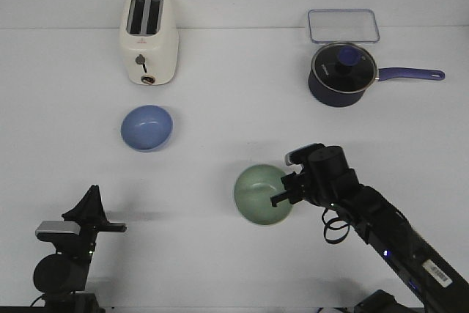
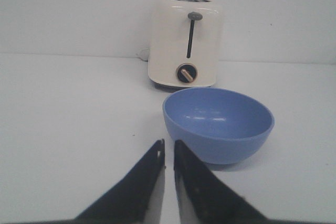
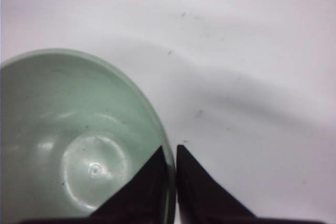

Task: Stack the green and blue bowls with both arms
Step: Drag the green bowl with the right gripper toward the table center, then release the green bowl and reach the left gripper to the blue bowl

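The white table (image 1: 220, 108) is matte and almost shadowless, and it meets a plain pale wall along its far edge. In the right wrist view its surface shows a few tiny dark specks and a soft band of shadow.

The right pincer (image 1: 282, 197) is clamped on the rim of the green bowl (image 1: 260, 194). The right wrist view shows one black finger (image 3: 142, 187) inside the bowl (image 3: 79, 145) and the other outside, the thin wall pinched between them; the front view shows only that the pincer meets the bowl's near-right edge. The bowl's inside is glossy and pale mint, with a round flat floor that catches highlights.

The left pincer (image 1: 91, 203) stands at the near-left of the table with its fingers close together and nothing between them; in the left wrist view a narrow slit of table shows between the two black tapering fingers (image 2: 197, 182). The blue bowl (image 2: 218, 124) sits upright just beyond those fingertips and slightly to one side, apart from them. It is smooth, periwinkle and evenly rounded.

Farther beyond the left pincer, past the blue bowl (image 1: 146, 127), stands a cream two-slot toaster (image 1: 149, 38). Only the left wrist view shows its front face (image 2: 185, 43) plainly, with a dark lever slot and a round copper-ringed dial.

Well beyond the right pincer, seen only from the front, are a dark navy saucepan (image 1: 341, 75) with a glass lid and long blue handle, and behind it a clear rectangular container (image 1: 343, 26).
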You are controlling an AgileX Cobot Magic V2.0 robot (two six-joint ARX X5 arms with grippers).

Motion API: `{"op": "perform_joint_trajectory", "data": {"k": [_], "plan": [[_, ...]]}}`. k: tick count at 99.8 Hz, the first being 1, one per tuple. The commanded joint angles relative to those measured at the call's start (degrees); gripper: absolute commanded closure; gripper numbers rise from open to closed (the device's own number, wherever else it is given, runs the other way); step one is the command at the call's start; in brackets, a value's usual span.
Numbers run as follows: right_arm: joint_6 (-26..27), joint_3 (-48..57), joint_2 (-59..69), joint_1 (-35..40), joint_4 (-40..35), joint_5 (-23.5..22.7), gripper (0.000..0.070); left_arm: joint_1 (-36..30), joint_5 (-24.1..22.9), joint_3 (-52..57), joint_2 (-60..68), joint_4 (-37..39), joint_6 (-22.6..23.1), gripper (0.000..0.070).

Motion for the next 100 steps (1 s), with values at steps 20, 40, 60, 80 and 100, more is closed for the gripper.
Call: {"op": "perform_joint_trajectory", "data": {"k": [20,40,60,80,100], "plan": [[1.3,0.2,8.2,7.1,3.5,3.2,0.07,-0.1,0.0,-1.0,-0.1,1.0,-10.1,0.0686],[1.2,0.2,13.0,9.5,4.5,5.7,0.07,-0.1,0.0,-0.7,-0.1,1.0,-14.4,0.0688],[1.2,0.2,13.5,9.7,5.2,5.6,0.0426,-0.1,0.0,0.6,-0.1,0.9,-23.4,0.0688],[1.1,0.3,5.3,7.6,4.9,5.6,0.0361,-0.1,0.1,3.9,0.2,-1.7,-28.5,0.0687],[0.4,0.3,-5.7,2.7,3.2,5.6,0.0361,-0.1,0.1,10.9,5.7,-8.8,-28.5,0.0687]]}}
